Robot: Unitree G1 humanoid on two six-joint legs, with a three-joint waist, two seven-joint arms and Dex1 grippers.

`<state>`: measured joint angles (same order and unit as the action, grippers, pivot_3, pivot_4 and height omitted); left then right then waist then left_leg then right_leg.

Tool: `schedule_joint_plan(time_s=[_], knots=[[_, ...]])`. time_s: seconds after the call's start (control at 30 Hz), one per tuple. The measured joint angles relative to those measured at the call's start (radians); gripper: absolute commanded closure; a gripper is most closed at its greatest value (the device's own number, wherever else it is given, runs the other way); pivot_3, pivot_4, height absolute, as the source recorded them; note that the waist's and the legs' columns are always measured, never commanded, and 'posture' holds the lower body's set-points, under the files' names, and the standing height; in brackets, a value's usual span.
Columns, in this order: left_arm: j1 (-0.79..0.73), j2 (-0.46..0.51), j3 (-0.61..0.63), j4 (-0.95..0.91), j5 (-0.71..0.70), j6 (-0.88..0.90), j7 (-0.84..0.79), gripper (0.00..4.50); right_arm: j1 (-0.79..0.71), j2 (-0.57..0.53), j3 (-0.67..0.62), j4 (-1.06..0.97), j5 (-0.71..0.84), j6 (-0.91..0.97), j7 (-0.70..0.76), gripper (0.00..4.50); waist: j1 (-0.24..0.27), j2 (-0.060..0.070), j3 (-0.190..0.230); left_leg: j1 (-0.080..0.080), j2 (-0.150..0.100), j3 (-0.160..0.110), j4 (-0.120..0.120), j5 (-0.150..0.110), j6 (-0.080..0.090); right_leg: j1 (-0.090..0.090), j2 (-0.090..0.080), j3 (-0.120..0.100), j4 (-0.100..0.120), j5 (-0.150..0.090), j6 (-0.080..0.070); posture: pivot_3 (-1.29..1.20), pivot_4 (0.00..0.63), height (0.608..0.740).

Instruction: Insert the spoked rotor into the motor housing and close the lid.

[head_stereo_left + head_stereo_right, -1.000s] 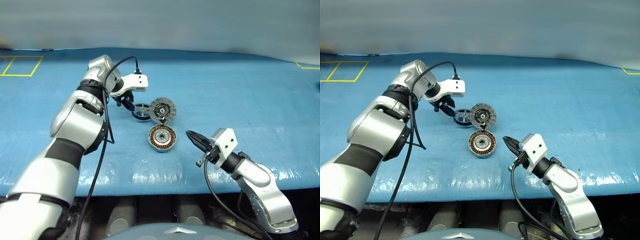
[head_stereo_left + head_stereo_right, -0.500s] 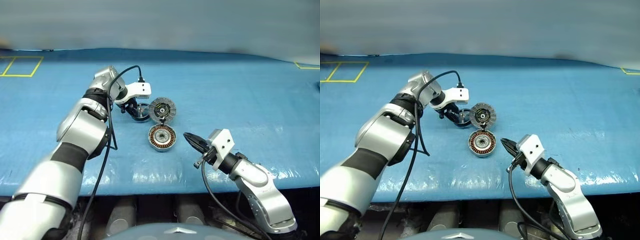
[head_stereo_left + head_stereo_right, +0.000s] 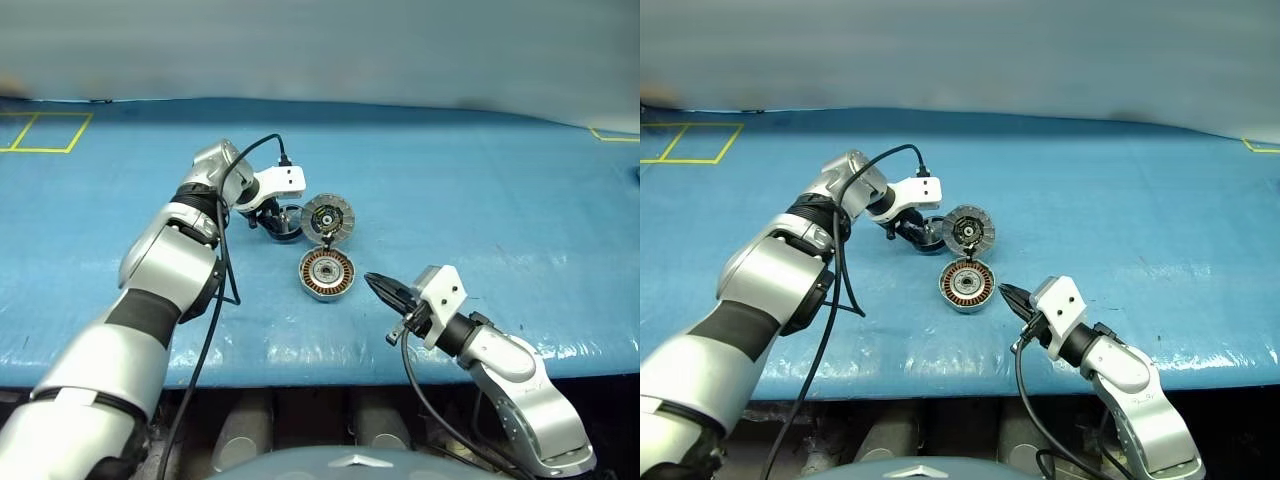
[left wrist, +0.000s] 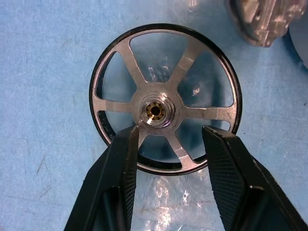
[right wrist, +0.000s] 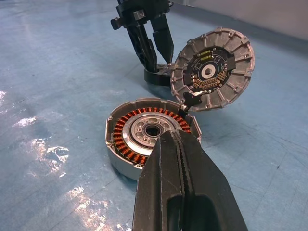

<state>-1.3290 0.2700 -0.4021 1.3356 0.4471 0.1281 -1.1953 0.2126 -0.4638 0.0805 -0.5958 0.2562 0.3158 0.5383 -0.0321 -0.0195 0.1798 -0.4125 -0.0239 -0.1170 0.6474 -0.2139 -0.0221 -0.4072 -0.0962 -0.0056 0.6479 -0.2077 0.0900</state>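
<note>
the spoked rotor (image 4: pixel 165 105) lies flat on the blue table (image 3: pixel 480 180), just beside the motor housing (image 3: pixel 326 273) on the side away from you, close to the raised lid (image 3: pixel 328 216) that stands tilted up off the housing's far rim. your left gripper (image 4: pixel 168 144) points steeply down at it with its fingers spread, not gripping yet: both fingers overlap the near rim, so the hub lies a little ahead of the gap and the rotor's flat face looks straight up at you. this is the nearer arm by far; i judge you need only a short advance before pinching a spoke or the rim. your right gripper (image 3: pixel 385 291) has its fingers pressed together, holds nothing, and hovers just beside the housing on the near side.
</note>
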Motion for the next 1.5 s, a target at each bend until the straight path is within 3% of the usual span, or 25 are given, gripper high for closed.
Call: schedule_joint_plan(time_s=[0.6, 1.2, 1.37, 1.5], knots=[[0.015, 0.004, 0.038, -0.004, -0.031, 0.082, -0.027, 2.3, 0.001, 0.004, 0.021, 0.0, -0.024, -0.006, -0.007, 4.5, 0.0, 0.002, -0.002, 0.002, 0.0, 0.0, 0.001, 0.0, 0.0, 0.002, 0.0, 0.0, 0.001, 0.0, 0.0, 0.0, 0.15, 0.74], [0.038, 0.002, 0.015, 0.0, -0.016, 0.036, 0.013, 2.3, 0.006, 0.009, 0.039, 0.005, -0.048, -0.025, -0.003, 4.5, -0.001, 0.002, -0.002, 0.001, 0.0, 0.0, 0.001, 0.0, 0.0, 0.0, 0.0, 0.001, 0.002, 0.0, 0.0, 0.0, 0.15, 0.74], [0.048, -0.002, 0.01, 0.0, -0.015, 0.028, 0.01, 3.47, 0.009, 0.01, 0.039, 0.005, -0.05, -0.026, -0.007, 4.5, -0.002, 0.002, -0.001, 0.0, 0.0, 0.0, 0.001, 0.0, 0.0, 0.0, 0.0, 0.001, 0.002, 0.0, 0.0, 0.0, 0.15, 0.74], [0.051, 0.004, 0.0, 0.0, -0.012, -0.003, 0.026, 3.47, 0.008, 0.01, 0.035, 0.006, -0.049, -0.026, -0.008, 4.5, -0.003, 0.002, -0.001, 0.0, 0.0, 0.0, 0.001, 0.0, 0.0, -0.001, 0.0, 0.001, 0.002, 0.0, 0.0, 0.0, 0.15, 0.74]])
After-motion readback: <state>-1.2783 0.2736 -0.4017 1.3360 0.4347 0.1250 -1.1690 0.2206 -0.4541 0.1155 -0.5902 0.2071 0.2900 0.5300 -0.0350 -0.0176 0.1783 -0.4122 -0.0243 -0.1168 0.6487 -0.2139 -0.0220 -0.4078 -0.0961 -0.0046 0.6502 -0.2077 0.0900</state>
